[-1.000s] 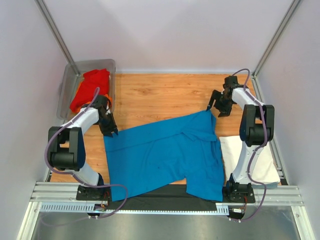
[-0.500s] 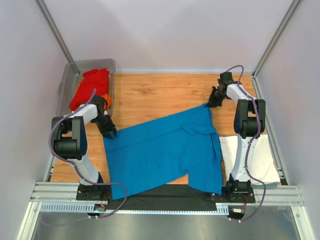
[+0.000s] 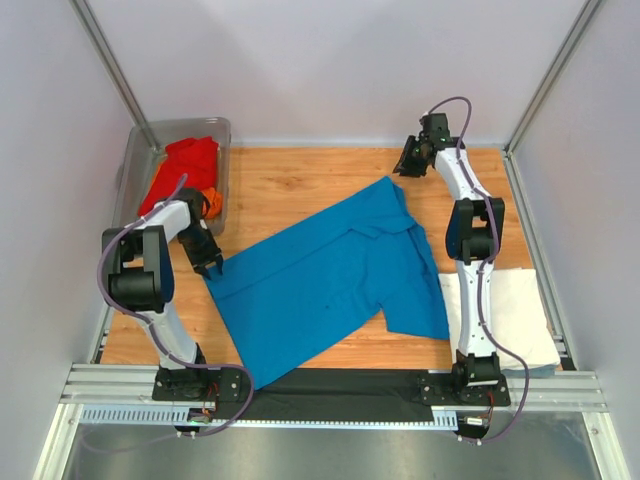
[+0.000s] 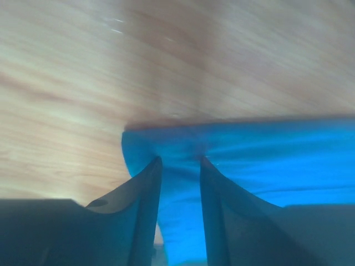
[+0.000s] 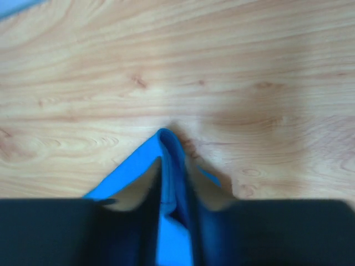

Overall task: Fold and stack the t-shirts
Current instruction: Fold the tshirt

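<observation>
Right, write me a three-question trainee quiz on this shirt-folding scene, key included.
1. True or false: the blue t-shirt lies inside the plastic tub.
2. What colour is the shirt lying beside the right arm's base? A red, B white, C orange.
3. Which garment are the left jaws and the right jaws each at?

Key: 1 false, it is spread on the table; 2 B; 3 the blue t-shirt, one corner each.
</observation>
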You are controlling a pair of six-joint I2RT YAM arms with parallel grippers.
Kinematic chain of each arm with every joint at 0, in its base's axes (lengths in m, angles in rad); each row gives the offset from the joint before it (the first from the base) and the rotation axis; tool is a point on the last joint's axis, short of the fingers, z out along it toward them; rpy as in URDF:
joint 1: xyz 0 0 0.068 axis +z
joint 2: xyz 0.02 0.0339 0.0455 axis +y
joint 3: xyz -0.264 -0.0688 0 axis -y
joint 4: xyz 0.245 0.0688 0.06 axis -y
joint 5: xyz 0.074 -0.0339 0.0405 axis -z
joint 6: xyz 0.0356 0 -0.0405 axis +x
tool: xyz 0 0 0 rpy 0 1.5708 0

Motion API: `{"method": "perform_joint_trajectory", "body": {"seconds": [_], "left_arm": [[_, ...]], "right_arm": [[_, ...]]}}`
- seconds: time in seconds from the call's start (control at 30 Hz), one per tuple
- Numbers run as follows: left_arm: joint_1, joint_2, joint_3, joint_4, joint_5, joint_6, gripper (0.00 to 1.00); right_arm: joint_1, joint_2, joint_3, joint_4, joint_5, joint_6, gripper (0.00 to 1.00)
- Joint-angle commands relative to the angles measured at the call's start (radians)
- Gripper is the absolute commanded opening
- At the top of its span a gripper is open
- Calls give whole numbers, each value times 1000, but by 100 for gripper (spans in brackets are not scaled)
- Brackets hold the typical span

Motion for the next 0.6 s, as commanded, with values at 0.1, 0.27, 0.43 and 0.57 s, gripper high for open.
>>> {"method": "perform_joint_trajectory", "body": {"seconds": [0.1, 0.27, 0.43, 0.57], "left_arm": [[30, -164, -1, 94, -45, -26, 44], [1, -267, -68, 105, -1, -32, 44], [-30, -353, -117, 148, 129, -30, 34], [-141, -431, -165, 202, 194, -26, 33]], "right_arm": [[-17, -84, 116, -139, 176, 1, 54], [-13, -248, -106, -216, 136, 12, 58], [-8, -449, -436, -161, 67, 73, 59], [45, -605, -675, -56, -8, 90, 54]]}}
